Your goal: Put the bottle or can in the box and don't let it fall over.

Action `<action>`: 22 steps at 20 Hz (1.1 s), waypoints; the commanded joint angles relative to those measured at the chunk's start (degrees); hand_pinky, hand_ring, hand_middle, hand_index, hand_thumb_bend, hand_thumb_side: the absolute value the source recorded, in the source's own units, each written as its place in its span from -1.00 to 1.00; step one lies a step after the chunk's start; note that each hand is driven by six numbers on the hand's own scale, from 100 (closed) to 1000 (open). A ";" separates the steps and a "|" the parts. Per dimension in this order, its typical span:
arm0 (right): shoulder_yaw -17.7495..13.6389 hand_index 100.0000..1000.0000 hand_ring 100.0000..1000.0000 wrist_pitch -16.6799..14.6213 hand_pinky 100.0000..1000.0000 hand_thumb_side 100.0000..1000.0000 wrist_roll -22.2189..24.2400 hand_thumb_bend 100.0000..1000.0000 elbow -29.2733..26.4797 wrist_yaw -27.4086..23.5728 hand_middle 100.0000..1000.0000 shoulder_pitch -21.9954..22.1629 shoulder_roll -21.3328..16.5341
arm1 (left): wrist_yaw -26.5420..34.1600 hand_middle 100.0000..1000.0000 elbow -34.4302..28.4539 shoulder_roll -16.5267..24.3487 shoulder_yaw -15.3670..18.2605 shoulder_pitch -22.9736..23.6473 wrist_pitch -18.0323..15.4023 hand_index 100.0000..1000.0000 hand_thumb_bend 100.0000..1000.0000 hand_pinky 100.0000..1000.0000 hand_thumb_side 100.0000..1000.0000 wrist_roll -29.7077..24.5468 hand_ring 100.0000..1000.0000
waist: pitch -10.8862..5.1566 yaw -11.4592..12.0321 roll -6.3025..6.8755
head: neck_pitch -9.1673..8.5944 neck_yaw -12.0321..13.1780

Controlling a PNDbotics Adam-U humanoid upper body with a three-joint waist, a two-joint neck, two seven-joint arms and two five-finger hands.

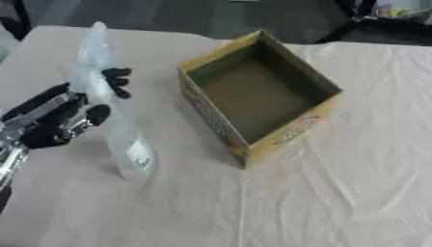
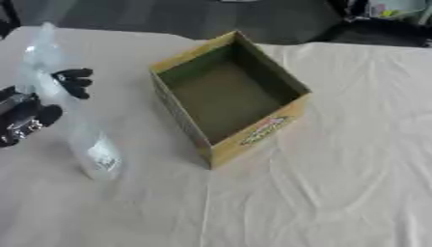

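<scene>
The bottle stands on the table near its left edge, left of the box, which sits nearer the far edge

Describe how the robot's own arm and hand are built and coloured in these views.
Only the left hand and its forearm show, coming in from the left edge. The fingers and thumb are black with rounded tips. Bright silver metal parts sit at the wrist and along the forearm, between black casing sections. No cables or markings can be made out. The right hand is out of view.
</scene>
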 commanded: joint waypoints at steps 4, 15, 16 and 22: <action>-0.32 0.80 0.99 -0.31 0.80 -0.06 -0.69 -1.00 -0.64 -0.02 1.00 0.09 -0.54 | 1.05 1.00 -1.74 0.60 0.09 -1.14 0.53 0.53 -0.76 1.00 0.52 -0.80 1.00 | -0.58 0.06 0.11 | -0.56 0.05; -0.22 0.80 0.99 -0.10 0.81 -0.06 -0.48 -1.00 -0.64 -0.23 1.00 -0.01 -0.48 | 1.33 1.00 -1.10 0.08 -0.63 -1.96 1.31 0.48 -0.80 1.00 0.53 -2.51 1.00 | -0.61 -0.12 0.08 | -0.80 0.12; -0.19 0.80 0.99 -0.01 0.81 -0.06 -0.48 -1.00 -0.64 -0.25 1.00 -0.04 -0.46 | 1.36 1.00 -1.08 0.02 -0.68 -2.01 1.36 0.47 -0.80 1.00 0.53 -2.64 1.00 | -0.61 -0.13 0.09 | -0.80 0.12; -0.10 0.81 0.99 0.30 0.81 -0.06 -0.38 -1.00 -0.64 -0.40 1.00 -0.17 -0.33 | 1.94 1.00 -0.78 -0.39 -0.93 -2.20 2.32 0.42 -0.82 1.00 0.53 -3.47 1.00 | -0.62 -0.12 0.12 | -0.90 0.15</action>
